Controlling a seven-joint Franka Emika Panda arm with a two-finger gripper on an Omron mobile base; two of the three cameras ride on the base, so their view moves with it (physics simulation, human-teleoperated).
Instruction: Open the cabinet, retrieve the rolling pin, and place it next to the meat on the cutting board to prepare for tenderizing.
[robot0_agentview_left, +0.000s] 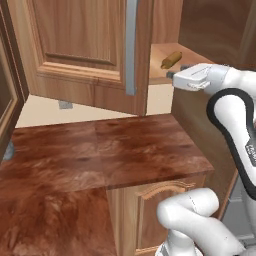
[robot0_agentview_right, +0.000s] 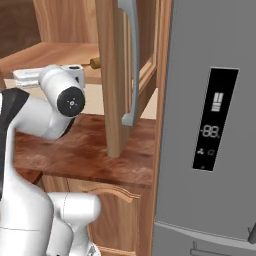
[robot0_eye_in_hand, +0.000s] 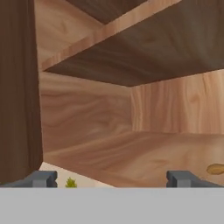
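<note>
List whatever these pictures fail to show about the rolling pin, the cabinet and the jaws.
- Rolling pin: small in the left base view; the right base view shows one end, the rest behind the open cabinet door; the hand view's right edge cuts it.
- Cabinet: every view's frame crops its upper part.
- Gripper: jaws wide open in the hand view; in the base views the hand's body hides most of the tips.

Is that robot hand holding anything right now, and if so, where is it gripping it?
Nothing is held. The gripper is open and empty at the cabinet opening; the rolling pin lies untouched on the shelf.
</note>
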